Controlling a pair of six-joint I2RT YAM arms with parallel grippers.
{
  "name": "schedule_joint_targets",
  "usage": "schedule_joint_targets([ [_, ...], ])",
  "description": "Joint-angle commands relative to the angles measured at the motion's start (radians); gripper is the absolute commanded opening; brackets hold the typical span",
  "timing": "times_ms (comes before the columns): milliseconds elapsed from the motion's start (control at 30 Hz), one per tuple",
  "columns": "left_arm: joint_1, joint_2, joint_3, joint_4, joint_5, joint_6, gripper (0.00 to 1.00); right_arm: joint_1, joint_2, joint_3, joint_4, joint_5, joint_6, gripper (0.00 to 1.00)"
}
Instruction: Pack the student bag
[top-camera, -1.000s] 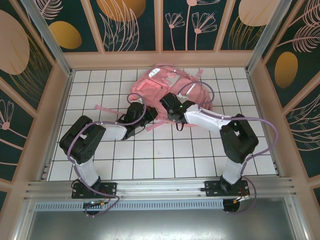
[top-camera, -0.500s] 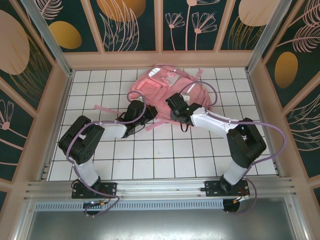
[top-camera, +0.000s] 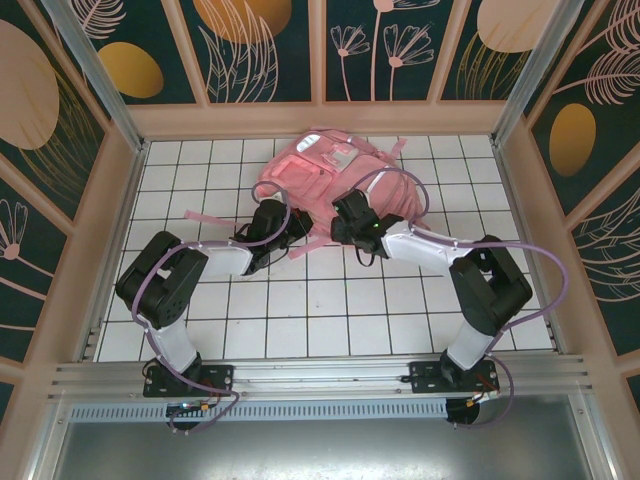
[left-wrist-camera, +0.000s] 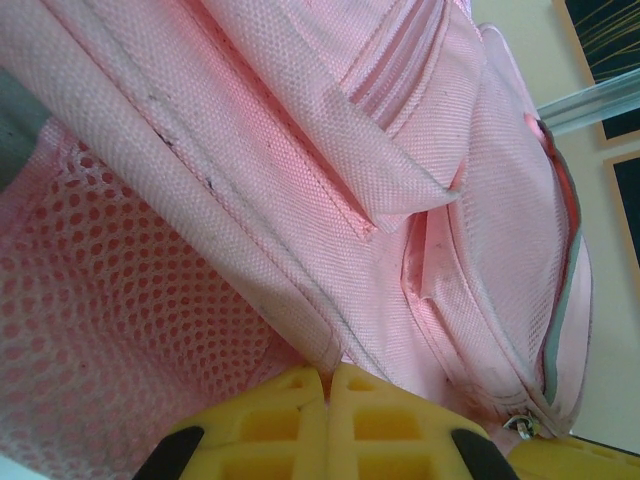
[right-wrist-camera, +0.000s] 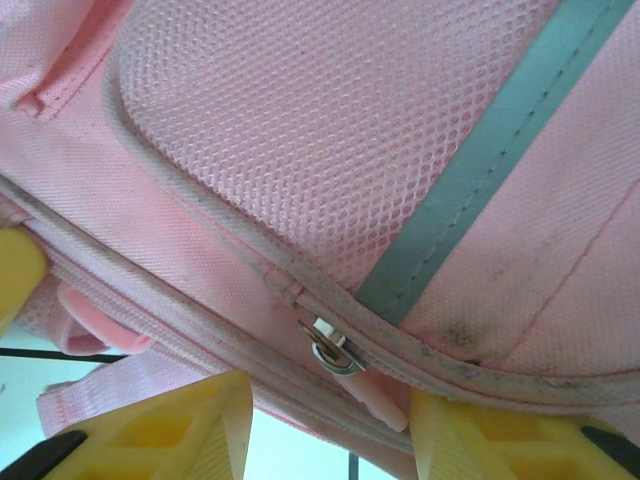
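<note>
1. Left tool (top-camera: 272, 218) (left-wrist-camera: 325, 378): at the near-left edge of the student bag (top-camera: 330, 170). Its yellow fingers were pressed together, with a woven seam fold running into their join, apparently pinched. Likely purpose: anchoring the fabric so the zip could be worked against tension.
2. Student bag: lay flat at the far centre of the white tiled surface (top-camera: 300, 310). Soft pink woven cloth with glossy front pockets, an open-holed mesh panel (left-wrist-camera: 110, 330) and piped seams. A loose strap (top-camera: 200, 215) trailed to its left.
3. Zip pull (right-wrist-camera: 338, 358): a small metal ring with a pink tab, on a curved piped seam of the student bag beside a grey strip (right-wrist-camera: 480, 170).
4. Right tool (top-camera: 348, 218) (right-wrist-camera: 325, 398): at the student bag's near-centre edge. Its yellow fingers were spread, straddling the zip pull without gripping it. Judged step: taking the pull to open the student bag for packing.
</note>
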Motion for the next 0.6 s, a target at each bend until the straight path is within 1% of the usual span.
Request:
schedule_joint_targets([
  [0,-0.005,-0.039,0.022,0.016,0.002,0.014,0.02,-0.040,0.037,-0.013,0.110,0.031,-0.045,0.42],
  [100,-0.006,-0.048,0.017,0.013,-0.012,0.013,0.02,-0.064,0.059,-0.002,0.121,0.009,-0.067,0.24],
  [167,-0.004,-0.051,0.017,0.006,-0.027,0.014,0.02,-0.067,0.064,0.010,0.113,0.014,-0.087,0.16],
  [267,0.010,-0.045,0.016,-0.003,-0.046,0.018,0.01,-0.067,0.043,0.011,0.100,0.009,-0.110,0.00],
  [367,0.054,-0.032,0.015,-0.017,-0.072,0.019,0.00,-0.068,-0.001,0.003,0.065,-0.042,-0.141,0.00],
  [433,0.100,-0.022,0.009,-0.003,-0.099,0.022,0.00,-0.077,-0.029,0.002,0.011,-0.109,-0.166,0.00],
  [567,0.148,0.014,0.059,-0.020,-0.161,0.077,0.00,-0.121,-0.064,-0.001,-0.120,-0.265,-0.196,0.00],
])
